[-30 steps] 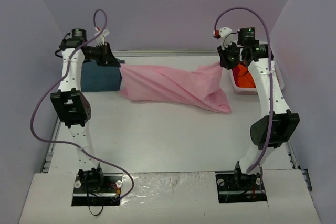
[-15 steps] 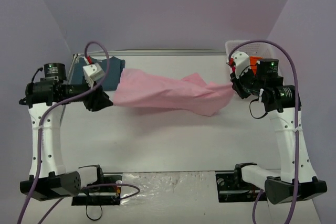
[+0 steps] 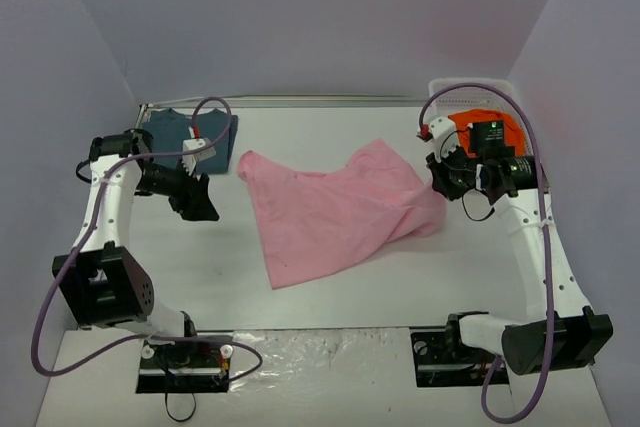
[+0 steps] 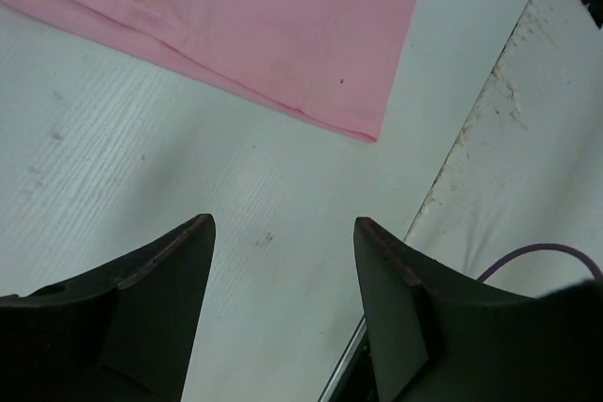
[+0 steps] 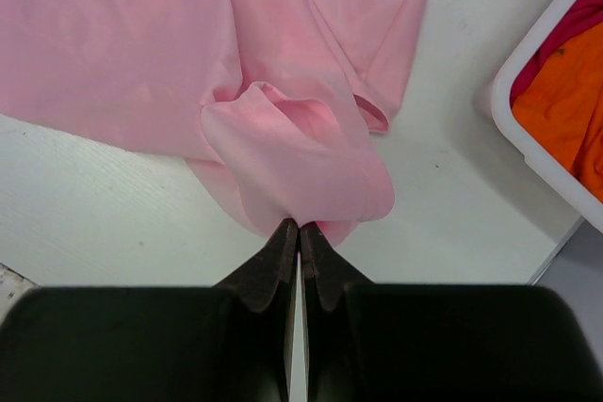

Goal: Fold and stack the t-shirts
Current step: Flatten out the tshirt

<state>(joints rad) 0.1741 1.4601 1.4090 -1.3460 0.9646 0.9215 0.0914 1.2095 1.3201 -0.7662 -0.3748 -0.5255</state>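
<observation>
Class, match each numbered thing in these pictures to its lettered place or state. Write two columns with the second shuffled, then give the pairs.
Column 1
1. pink t-shirt
2. teal t-shirt
3. orange t-shirt
4. left gripper

Column 2
A. inside the white basket
B. open, above bare table
C. lying at the table's far left corner
D. loose mid-table, one bunched edge pinched by the right gripper

Pairs: 1-D, 2-C, 3-A, 4-B
</observation>
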